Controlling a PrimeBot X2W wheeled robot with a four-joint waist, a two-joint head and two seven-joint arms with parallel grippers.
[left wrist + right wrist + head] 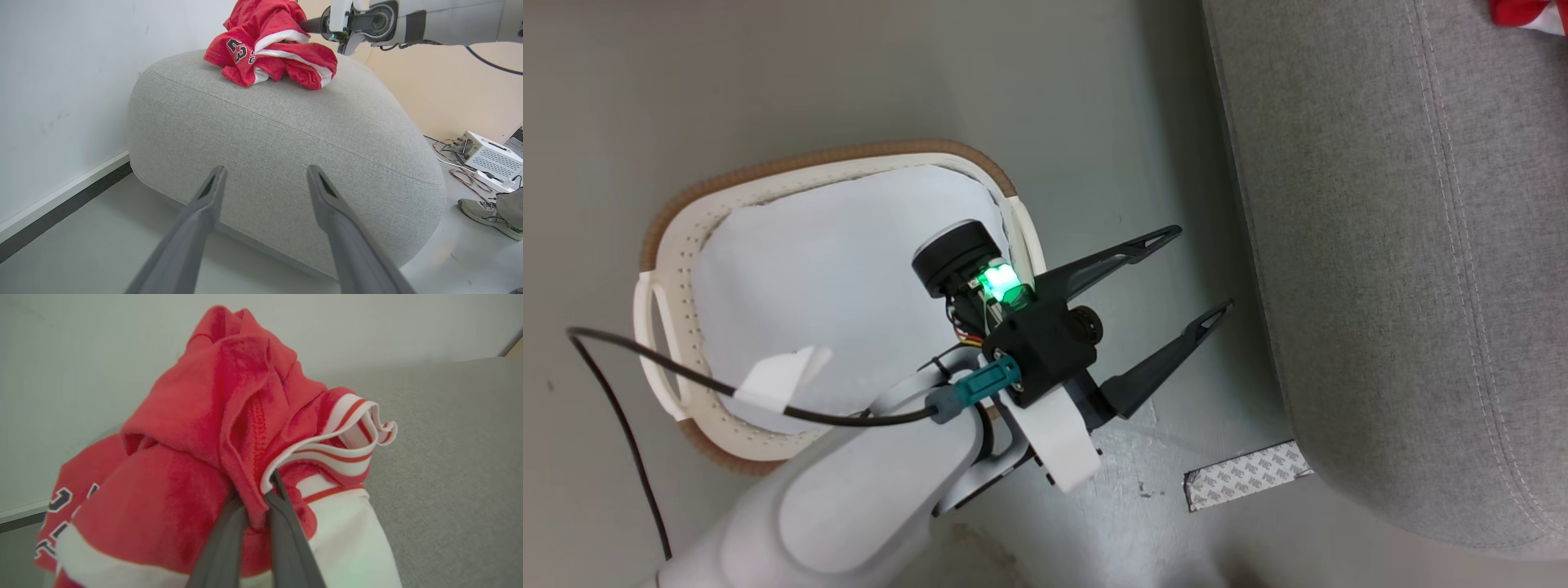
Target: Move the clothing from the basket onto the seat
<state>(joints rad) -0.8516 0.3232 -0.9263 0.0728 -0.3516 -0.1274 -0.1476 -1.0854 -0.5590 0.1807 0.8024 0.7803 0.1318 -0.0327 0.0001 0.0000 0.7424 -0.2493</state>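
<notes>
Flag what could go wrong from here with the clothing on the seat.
1. The right gripper is shut on a fold of the clothing; withdrawing before opening could drag it off the seat.
2. The clothing lies bunched near the seat's rounded edge, so it might slide off once released.

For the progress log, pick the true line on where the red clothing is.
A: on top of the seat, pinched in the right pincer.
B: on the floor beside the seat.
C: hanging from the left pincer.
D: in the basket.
A: the clothing lies heaped on top of the seat, with a fold clamped in the right pincer, while the left pincer is open and holds nothing.
</notes>
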